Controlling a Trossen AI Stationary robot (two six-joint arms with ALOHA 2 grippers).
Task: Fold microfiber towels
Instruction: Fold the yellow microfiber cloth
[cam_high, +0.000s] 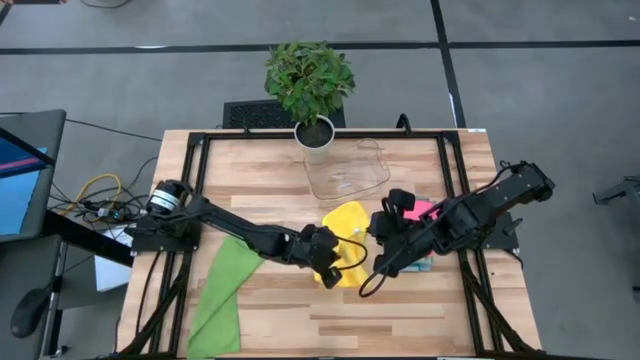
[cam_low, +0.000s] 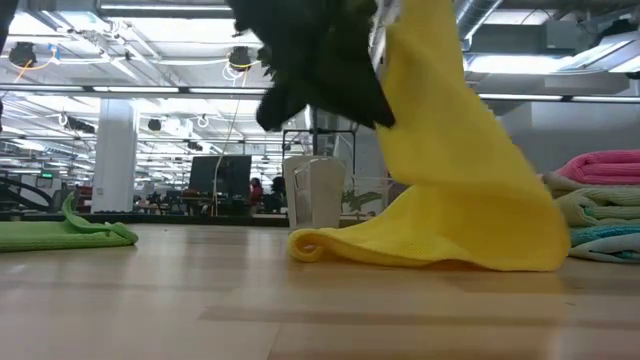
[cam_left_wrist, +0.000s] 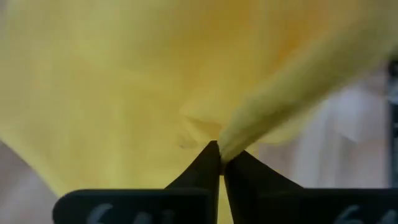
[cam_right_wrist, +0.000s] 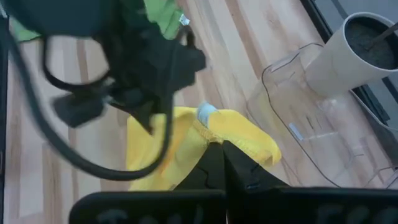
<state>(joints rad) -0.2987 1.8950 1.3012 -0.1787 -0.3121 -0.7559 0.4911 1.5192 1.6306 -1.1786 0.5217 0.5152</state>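
While your left claw (cam_left_wrist: 220, 158) pinches the yellow towel (cam_high: 348, 222) mid-table, lifted, far edge resting on the table (cam_high: 400, 310), your right claw (cam_right_wrist: 222, 149) clamps its opposite edge, green towel (cam_high: 222, 290) lying left, folded stack (cam_low: 600, 205) right

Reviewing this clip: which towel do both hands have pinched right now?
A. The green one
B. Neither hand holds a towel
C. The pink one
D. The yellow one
D. Both wrist views show closed fingers pinching the yellow towel, which is lifted between the left hand and right hand; the green towel lies apart on the table.
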